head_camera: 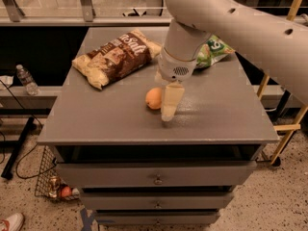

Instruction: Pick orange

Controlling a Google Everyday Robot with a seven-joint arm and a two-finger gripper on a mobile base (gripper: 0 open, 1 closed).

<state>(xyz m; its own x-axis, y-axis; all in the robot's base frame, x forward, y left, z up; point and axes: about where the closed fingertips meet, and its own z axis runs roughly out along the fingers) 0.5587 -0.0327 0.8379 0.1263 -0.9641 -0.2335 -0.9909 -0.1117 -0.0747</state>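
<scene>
The orange [153, 98] is a small round pale-orange fruit. It rests on the grey cabinet top [96, 119], near the middle. My gripper [167, 108] hangs straight down from the big white arm [231, 18]. It sits right at the orange's right side and covers that edge of the fruit. Its tip reaches down to the tabletop just in front and to the right of the orange. The orange still rests on the surface.
A brown snack bag [114, 57] lies at the back left and a green snack bag [215, 49] at the back right, partly behind the arm. The cabinet has drawers [157, 177] below. A water bottle [26, 80] stands to the left, and a yellow frame [284, 95] to the right.
</scene>
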